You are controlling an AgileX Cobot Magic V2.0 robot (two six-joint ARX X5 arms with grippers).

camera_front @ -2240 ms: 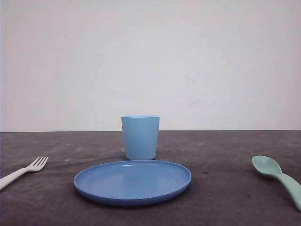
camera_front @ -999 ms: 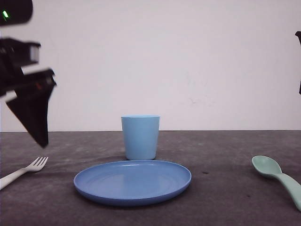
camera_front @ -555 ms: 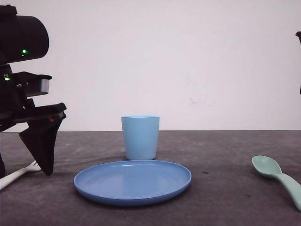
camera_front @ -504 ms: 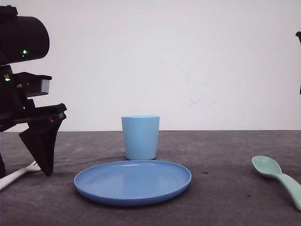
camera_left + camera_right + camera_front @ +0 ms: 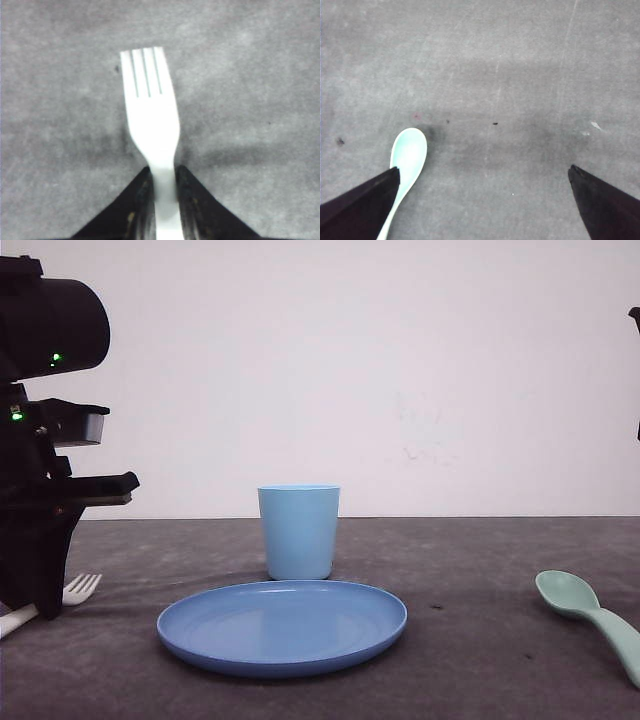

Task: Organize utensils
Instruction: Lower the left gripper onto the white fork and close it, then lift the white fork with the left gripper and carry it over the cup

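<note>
The white fork [image 5: 83, 587] lies on the dark table at the far left, tines pointing toward the plate. My left gripper [image 5: 38, 602] is down on the table over its handle. In the left wrist view the fork [image 5: 150, 110] runs straight out from the left gripper [image 5: 164, 174], whose two fingers press against both sides of its neck. The mint-green spoon [image 5: 588, 610] lies at the far right. In the right wrist view my right gripper [image 5: 484, 170] hangs wide open above the table, with the spoon [image 5: 409, 152] just beside one finger, not between the jaws.
A round blue plate [image 5: 200, 632] sits in the middle near the front. A light blue cup [image 5: 298, 532] stands upright just behind it. A white wall closes the back of the table. Bare grey tabletop lies between the plate and each utensil.
My left arm came in from the upper left, dropped to the table and shifted left, uncovering the fork's tines. Its fingers now grip the fork's neck. The spoon, plate and cup stayed put.
</note>
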